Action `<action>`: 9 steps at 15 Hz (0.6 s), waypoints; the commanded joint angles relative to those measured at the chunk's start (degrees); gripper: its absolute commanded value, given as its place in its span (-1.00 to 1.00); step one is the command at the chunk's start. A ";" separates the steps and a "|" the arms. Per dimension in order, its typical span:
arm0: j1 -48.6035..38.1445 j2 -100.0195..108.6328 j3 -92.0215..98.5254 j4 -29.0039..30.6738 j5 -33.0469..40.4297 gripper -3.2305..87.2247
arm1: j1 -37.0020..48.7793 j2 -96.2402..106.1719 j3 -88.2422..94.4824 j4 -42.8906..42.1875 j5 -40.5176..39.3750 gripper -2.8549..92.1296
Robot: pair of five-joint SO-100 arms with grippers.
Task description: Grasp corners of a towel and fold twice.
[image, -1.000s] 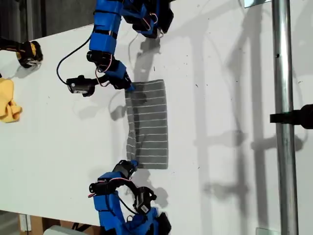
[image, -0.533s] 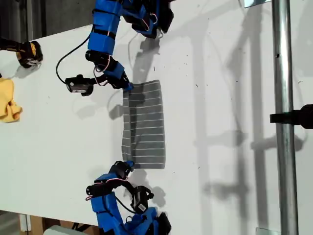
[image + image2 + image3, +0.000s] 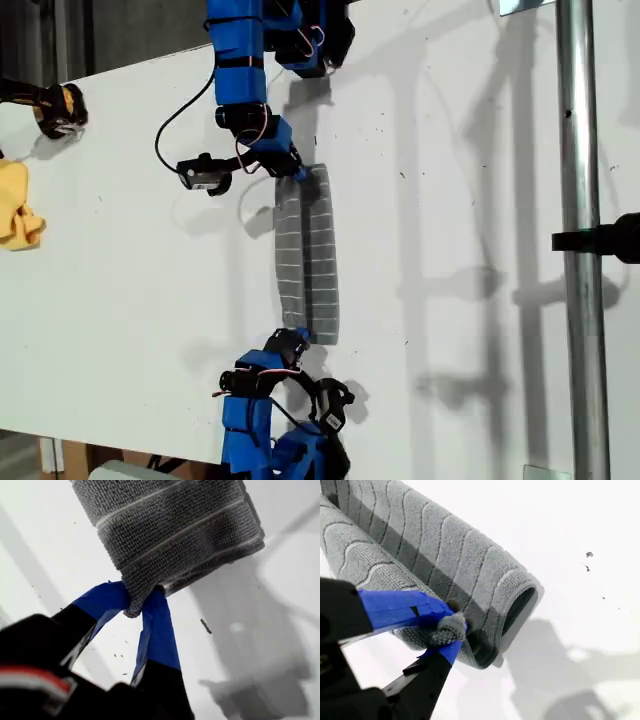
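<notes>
Grey striped cloth, the towel [image 3: 308,255], lies mid-table in the exterior view as a narrow doubled band strung between two blue arms, one at the view's top and one at its bottom; a yellow cloth [image 3: 17,215] sits well apart at the view's left edge, and a metal pole [image 3: 580,240] stands far off at the right. In the first wrist view, my first gripper [image 3: 136,604] is clamped on a towel corner [image 3: 132,611], with bare table [image 3: 35,540] all round. In the second wrist view, my second gripper [image 3: 451,630] pinches another bunched corner [image 3: 447,629] beside the curled fold. Both holds look thin: a tug could slip one corner free and spoil the fold.
</notes>
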 commanded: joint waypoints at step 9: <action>5.19 -10.11 0.44 -5.45 -7.82 -0.95 | -3.43 1.93 11.95 -9.32 5.98 -0.94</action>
